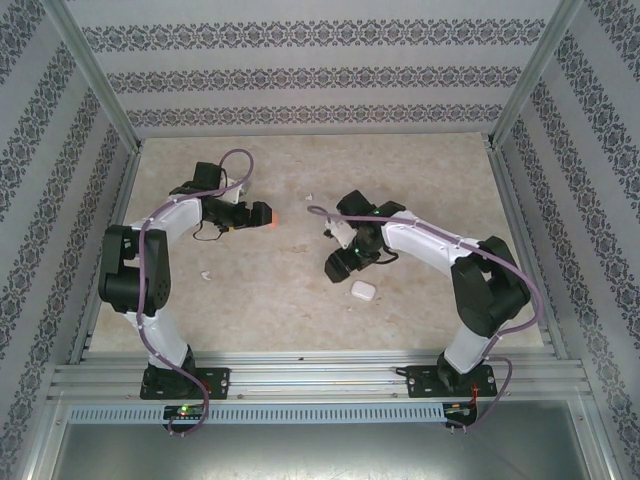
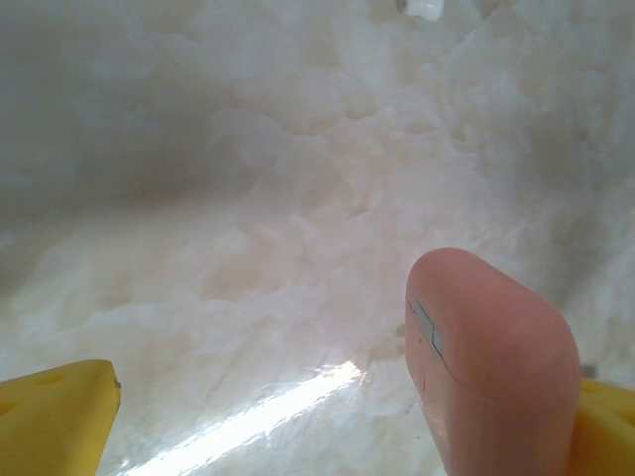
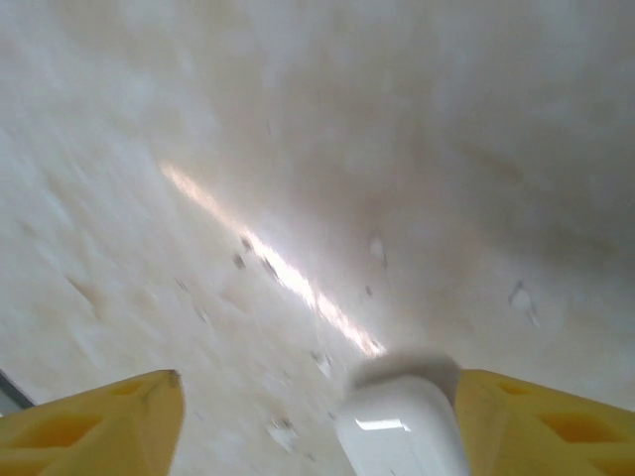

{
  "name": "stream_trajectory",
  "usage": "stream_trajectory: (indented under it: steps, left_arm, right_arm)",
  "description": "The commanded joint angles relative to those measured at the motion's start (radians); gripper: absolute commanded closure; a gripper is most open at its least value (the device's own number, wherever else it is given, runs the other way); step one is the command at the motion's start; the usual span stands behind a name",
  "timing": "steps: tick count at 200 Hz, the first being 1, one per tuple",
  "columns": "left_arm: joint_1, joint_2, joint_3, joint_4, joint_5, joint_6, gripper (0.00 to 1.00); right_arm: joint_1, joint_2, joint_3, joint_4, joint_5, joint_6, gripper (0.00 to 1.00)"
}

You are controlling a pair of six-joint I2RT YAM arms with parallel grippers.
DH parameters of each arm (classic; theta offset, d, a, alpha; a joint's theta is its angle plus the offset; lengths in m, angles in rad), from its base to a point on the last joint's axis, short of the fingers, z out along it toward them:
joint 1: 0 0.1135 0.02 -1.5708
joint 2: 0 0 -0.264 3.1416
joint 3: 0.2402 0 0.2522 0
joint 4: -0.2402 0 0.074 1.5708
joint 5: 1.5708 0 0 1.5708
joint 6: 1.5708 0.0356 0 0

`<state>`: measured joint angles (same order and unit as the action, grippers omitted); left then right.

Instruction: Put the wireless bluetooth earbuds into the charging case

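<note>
Progress is judged early: white earbuds (image 1: 310,196) are seen loose on the table (image 1: 430,180), apart from both cases. The left gripper (image 2: 352,392) is spread, with the pink case (image 2: 491,367), seemingly closed, against one finger. The right gripper (image 3: 319,382) is spread beside the white case (image 3: 402,421). Insertion is not yet done.

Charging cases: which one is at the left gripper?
The pink-red case, between the open fingers of the left gripper; the white case lies by the right arm.
</note>
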<state>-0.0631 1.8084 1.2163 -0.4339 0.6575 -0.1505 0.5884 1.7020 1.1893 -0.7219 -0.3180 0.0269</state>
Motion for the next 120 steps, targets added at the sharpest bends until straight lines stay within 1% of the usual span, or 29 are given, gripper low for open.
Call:
stream_trajectory:
  steps: [1, 15, 33, 77, 94, 120]
  left_arm:
    - [0.009, 0.013, 0.020, -0.008, 0.072, -0.022, 0.00]
    - [0.008, 0.001, 0.014, -0.007, 0.067, -0.027, 0.00]
    - [0.008, -0.003, 0.027, -0.038, 0.075, -0.027, 0.00]
    - [0.008, 0.013, 0.066, -0.104, 0.102, -0.037, 0.09]
    - [0.008, 0.029, 0.064, -0.101, 0.130, -0.048, 0.16]
    - [0.008, 0.065, 0.064, -0.096, 0.189, -0.065, 0.31]
  right_arm:
    - [-0.021, -0.031, -0.030, 0.244, -0.126, 0.124, 0.36]
    - [-0.016, -0.010, -0.023, 0.367, -0.141, 0.163, 0.42]
    - [0.001, 0.059, 0.020, 0.513, -0.157, 0.192, 0.45]
    - [0.039, 0.258, 0.130, 0.796, -0.214, 0.291, 0.46]
    - [0.042, 0.315, 0.155, 0.876, -0.235, 0.345, 0.47]
    - [0.043, 0.379, 0.183, 0.944, -0.245, 0.403, 0.49]
